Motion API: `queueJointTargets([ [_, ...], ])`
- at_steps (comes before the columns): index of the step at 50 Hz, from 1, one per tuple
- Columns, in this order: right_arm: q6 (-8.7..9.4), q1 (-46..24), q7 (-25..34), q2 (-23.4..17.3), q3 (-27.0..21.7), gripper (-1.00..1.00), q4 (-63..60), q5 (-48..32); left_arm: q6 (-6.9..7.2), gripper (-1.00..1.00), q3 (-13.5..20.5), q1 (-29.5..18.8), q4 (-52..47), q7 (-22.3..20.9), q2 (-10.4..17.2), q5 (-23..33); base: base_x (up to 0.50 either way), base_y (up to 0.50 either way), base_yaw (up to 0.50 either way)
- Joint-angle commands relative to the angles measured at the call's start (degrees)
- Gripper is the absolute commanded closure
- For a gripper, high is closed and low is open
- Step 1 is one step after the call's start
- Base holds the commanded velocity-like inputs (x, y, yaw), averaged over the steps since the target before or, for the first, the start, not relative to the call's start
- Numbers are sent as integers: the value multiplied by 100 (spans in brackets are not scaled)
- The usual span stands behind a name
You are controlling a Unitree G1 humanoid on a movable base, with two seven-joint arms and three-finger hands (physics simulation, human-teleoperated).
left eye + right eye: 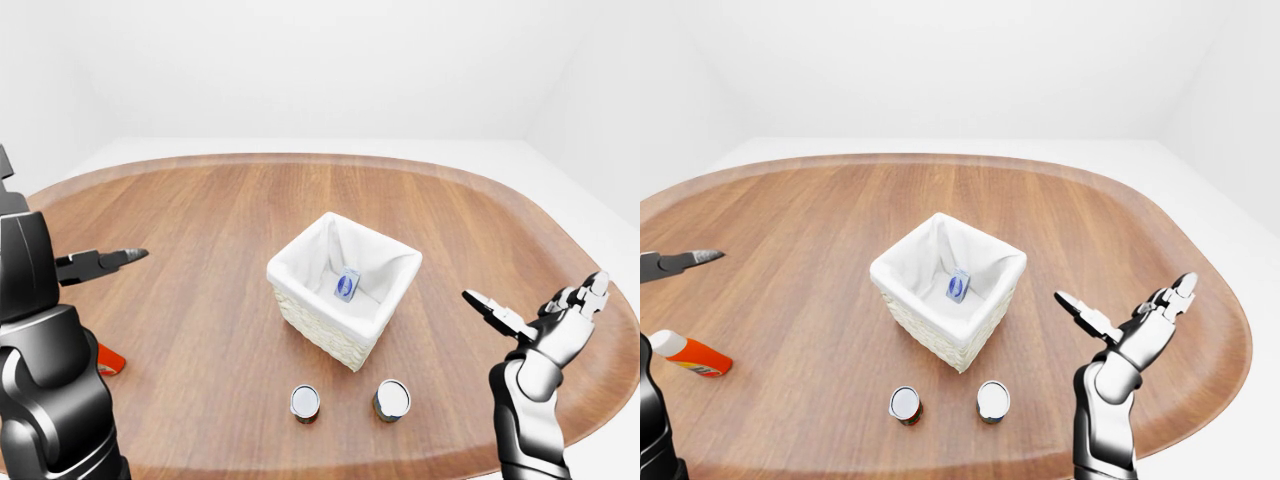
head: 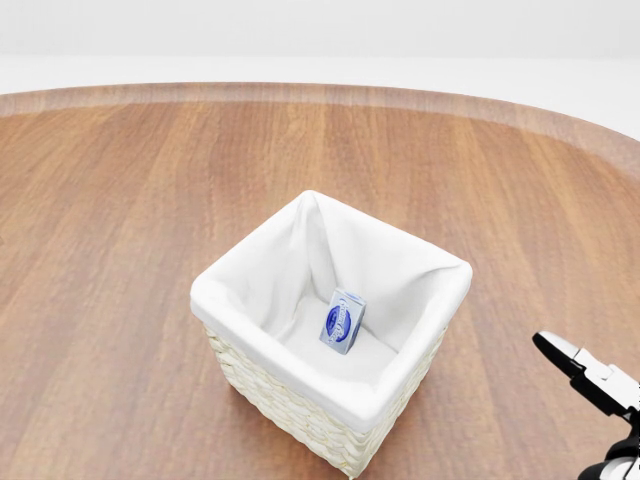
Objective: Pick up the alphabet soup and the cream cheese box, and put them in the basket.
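cream cheese box (image 2: 342, 321) already inside the basket (image 2: 232, 283), standing on the white liner floor, leaning toward the far-right wall; long axis roughly upright, slightly tilted, blue label facing the near left. judged done for this item

two cans stand upright just near of the basket, lids up: left can (image 1: 905, 404), right can (image 1: 993, 400). labels unreadable from above, so cannot tell which is the alphabet soup; either sits within easy reach, long axis vertical

right hand (image 1: 545, 320) raised right of the basket, fingers spread wide, holding nothing; likely poised clear before going down to a can

left hand (image 1: 100, 263) at far left, fingers extended, empty

orange-and-white bottle (image 1: 690, 353) lies on its side at left, not part of the task
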Motion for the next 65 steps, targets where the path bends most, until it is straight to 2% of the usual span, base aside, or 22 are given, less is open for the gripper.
queueJointTargets([
  [1, 0, 67, 0, 152, -69, -100, 325, -330, 0, -100, 125, -124, -59, -142, -38, 125, 0, 0, 0],
  [10, 0, 280, 0, 276, 32, -100, 56, -515, 0, -100, 46, -10, 61, -388, -80, 356, 0, 0, 0],
  [17, 0, 427, 0, 354, 87, -100, -248, -674, 0, -100, 49, -18, 127, -323, -79, 460, 0, 0, 0],
  [19, 0, 491, 0, 385, 166, -100, -268, -819, 0, -100, 127, -8, 29, -265, -96, 285, 0, 0, 0],
  [35, 0, 578, 0, 430, 672, -100, 570, -1500, 0, -100, 71, -11, 109, -278, -95, 423, 0, 0, 0],
  [40, 0, 472, 0, 406, 965, -100, 1356, -1952, 0, -100, 51, -21, 137, -293, -94, 481, 0, 0, 0],
  [47, 0, 380, 0, 328, 1075, -100, 1855, -1955, 0, -100, 34, -31, 162, -286, -86, 519, 0, 0, 0],
  [52, 0, 569, 0, 339, 1150, -100, 1635, -1836, 0, -100, 93, -26, 127, -189, -79, 508, 0, 0, 0],
  [56, 0, 705, 0, 320, 1160, -100, 1343, -2146, 0, -100, 59, -16, 200, -160, -82, 521, 0, 0, 0],
  [65, 0, 1004, 235, 395, 1107, -100, 1066, -2216, 0, -100, 35, -37, 175, -280, -75, 584, 0, 0, 0],
])
